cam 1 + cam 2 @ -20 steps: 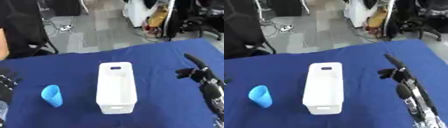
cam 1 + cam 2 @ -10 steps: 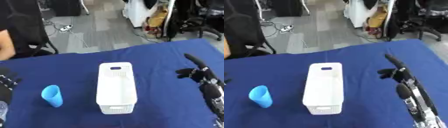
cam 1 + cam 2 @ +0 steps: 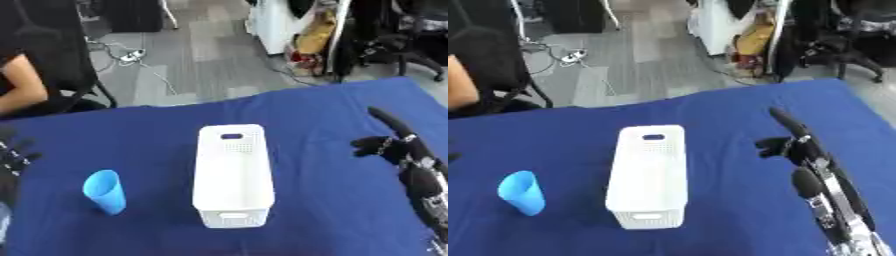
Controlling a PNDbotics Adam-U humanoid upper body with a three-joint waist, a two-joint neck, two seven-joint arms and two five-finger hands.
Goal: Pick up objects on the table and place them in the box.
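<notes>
A long white box [image 3: 231,175] stands mid-table on the blue cloth [image 3: 315,120], with a blue cup [image 3: 105,191] well to its left. The right hand [image 3: 791,140] hovers right of the box, fingers straight, holding nothing. The left hand [image 3: 10,160] shows at the left edge, and its fingers are open.

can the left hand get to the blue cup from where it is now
Probably yes. The left hand sits at the table's left edge, the blue cup stands just right of it, and only bare blue cloth lies between; the white box is farther right.
</notes>
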